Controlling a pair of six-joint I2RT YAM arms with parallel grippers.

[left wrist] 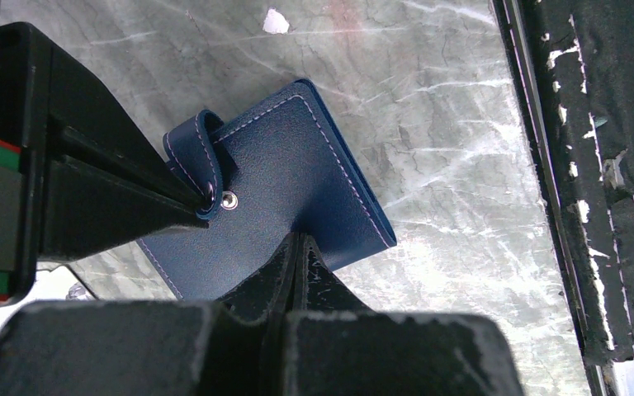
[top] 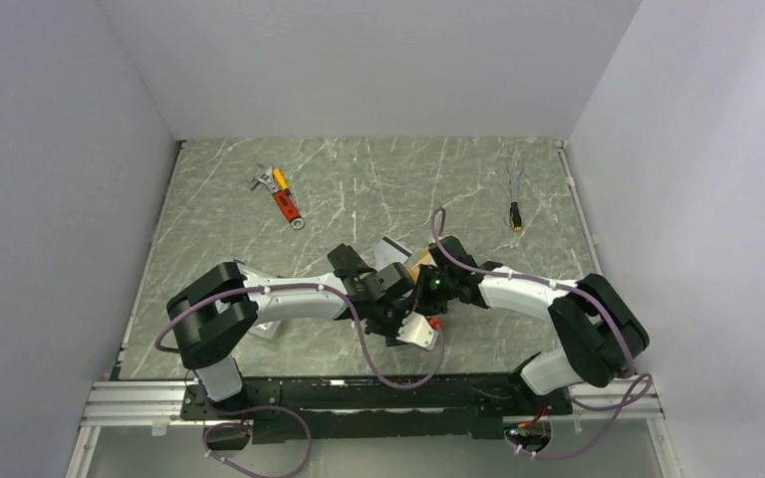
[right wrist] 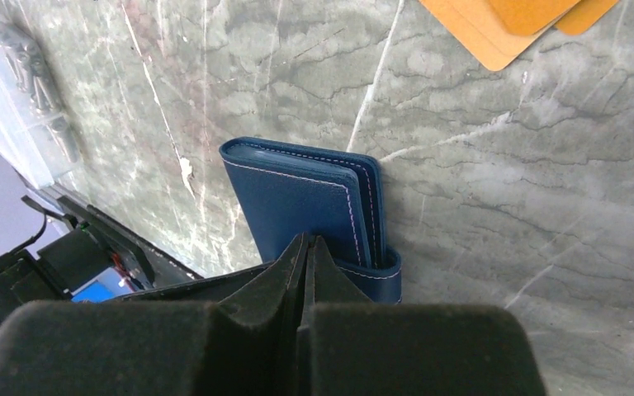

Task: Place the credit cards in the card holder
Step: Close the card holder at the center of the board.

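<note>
The card holder [left wrist: 297, 173] is a navy wallet lying closed on the marble table, its snap tab unfastened. My left gripper [left wrist: 297, 241] is shut, with its tips resting on the holder's face near one edge. My right gripper [right wrist: 307, 241] is also shut, with nothing between its fingers. It touches the card holder [right wrist: 297, 202] beside the tab. In the top view both grippers, left [top: 393, 311] and right [top: 415, 297], meet over the holder and hide it. Orange credit cards [right wrist: 487, 29] lie overlapped just beyond the holder. One orange credit card [top: 420, 265] peeks out by the right wrist.
A clear plastic box [right wrist: 16, 99] of small parts sits to the left under the left arm. A red-orange wrench [top: 284, 196] lies at the back left and a small tool [top: 515, 194] at the back right. The black table rail [left wrist: 570, 165] runs close to the holder.
</note>
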